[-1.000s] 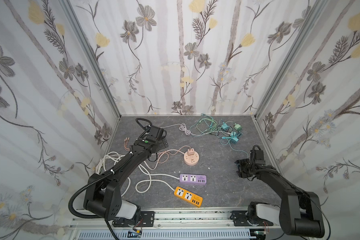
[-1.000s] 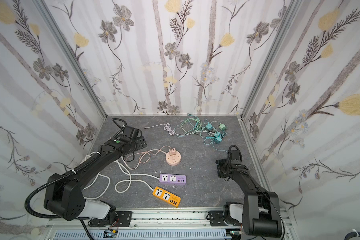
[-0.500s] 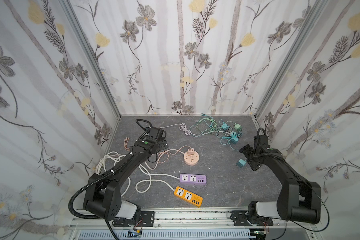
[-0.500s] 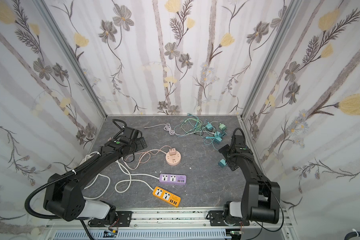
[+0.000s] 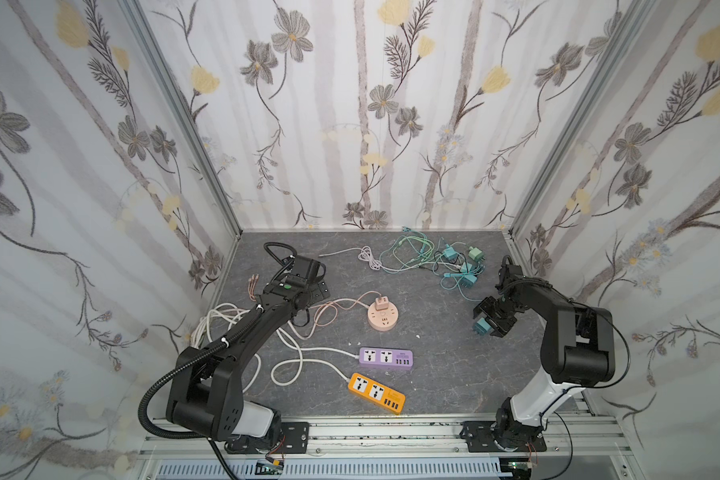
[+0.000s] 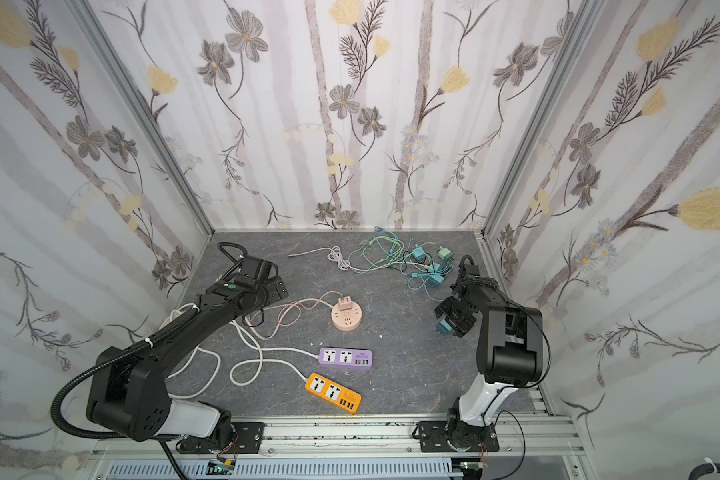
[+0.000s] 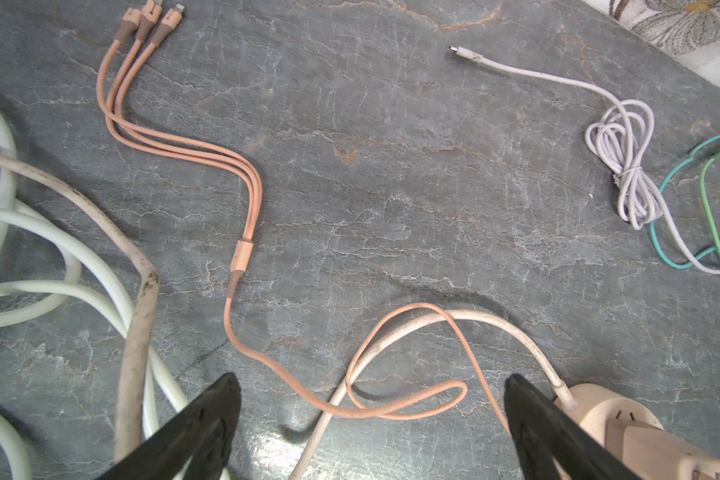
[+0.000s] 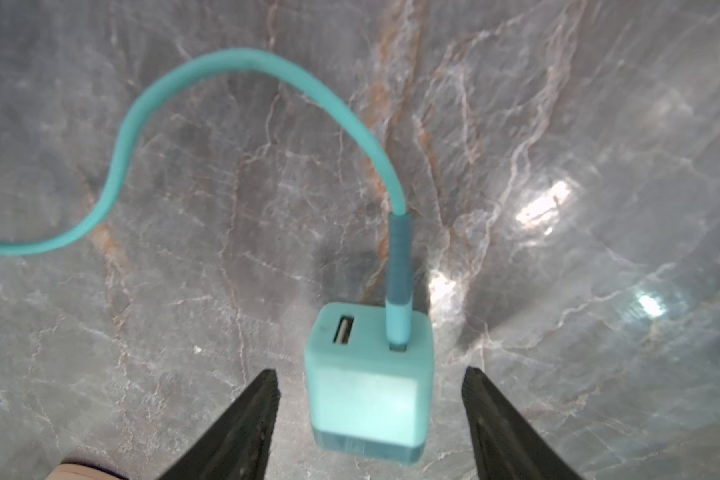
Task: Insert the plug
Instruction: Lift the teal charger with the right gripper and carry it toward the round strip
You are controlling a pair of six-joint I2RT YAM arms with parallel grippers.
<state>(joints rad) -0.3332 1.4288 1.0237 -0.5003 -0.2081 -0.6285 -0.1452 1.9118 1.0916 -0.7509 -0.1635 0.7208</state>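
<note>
The right tool [image 8: 370,372] straddles the teal plug [image 8: 366,390], jaws apart, not touching it; the left tool [image 7: 371,377] stands wide open and empty.

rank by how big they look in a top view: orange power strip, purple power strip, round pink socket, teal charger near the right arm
1. orange power strip and purple power strip: look alike; orange lies nearer the camera, so not ranked apart
2. round pink socket
3. teal charger, partly hidden, clearly smallest
</note>
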